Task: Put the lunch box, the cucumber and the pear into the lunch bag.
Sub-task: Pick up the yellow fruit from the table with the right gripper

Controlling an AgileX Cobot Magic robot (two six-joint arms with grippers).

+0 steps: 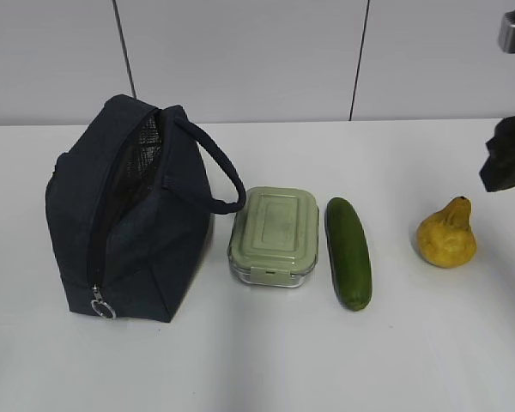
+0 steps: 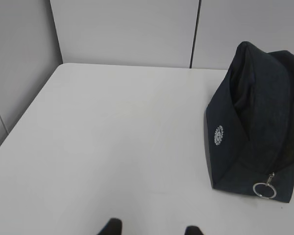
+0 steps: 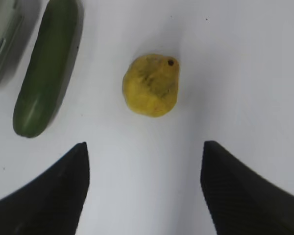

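The navy lunch bag stands at the left, its zip open along the top, silver ring pull at the near end; it also shows in the left wrist view. The lunch box with a sage-green lid sits right of it. The cucumber lies beside the box. The yellow pear stands further right. My right gripper is open and empty above the table, with the pear just beyond its tips; its body shows at the right edge. My left gripper is open and empty, left of the bag.
A white table carries everything. Grey wall panels stand behind it. In the right wrist view the cucumber and a corner of the lunch box lie left of the pear.
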